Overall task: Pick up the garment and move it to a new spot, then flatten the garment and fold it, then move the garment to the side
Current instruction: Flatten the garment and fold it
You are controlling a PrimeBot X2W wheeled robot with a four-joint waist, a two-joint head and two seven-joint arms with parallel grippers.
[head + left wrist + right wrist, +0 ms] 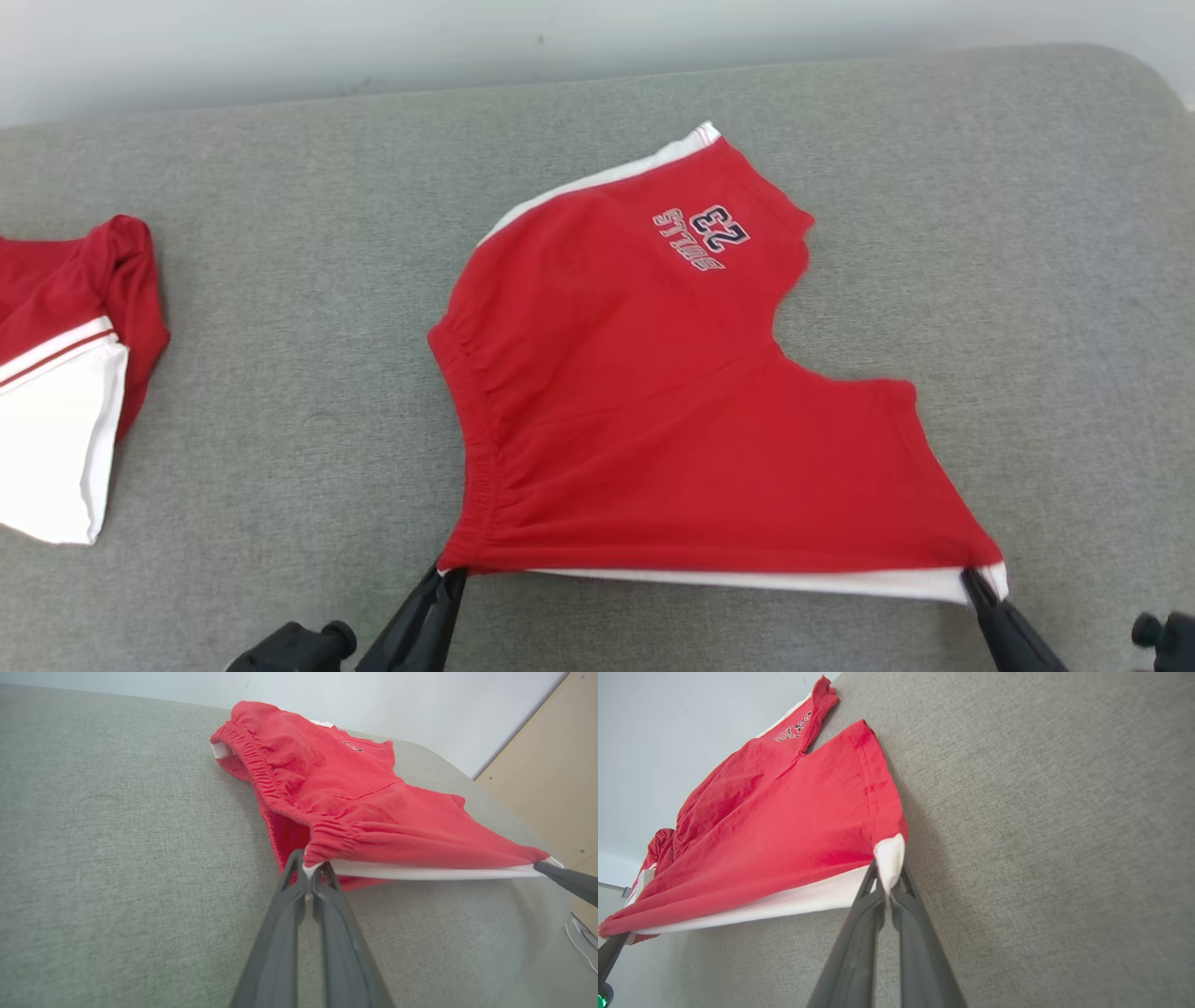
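Bare grey padded surface [280,420] left a wide lane between the red shorts [653,392] and the second red-and-white garment [65,373] at far left. Right of the shorts was bare too. Front centre was blocked: shorts' near edge hung taut between left gripper [451,573] and right gripper [973,579]. The wall [373,47] closed the back.

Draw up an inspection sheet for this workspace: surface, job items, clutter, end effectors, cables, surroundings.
Surface: grey fabric-covered top, flat.
Job's things: red shorts with white side stripe, printed side up, near edge lifted and stretched taut.
Clutter: second red-and-white garment lying apart at the left.
End effectors: left end effector shut on the waistband corner; right end effector shut on the white hem corner.
Cables: thin white line, perhaps a cable, beyond the surface's edge in the left wrist view.
Surroundings: pale wall behind; light wooden panel to one side.
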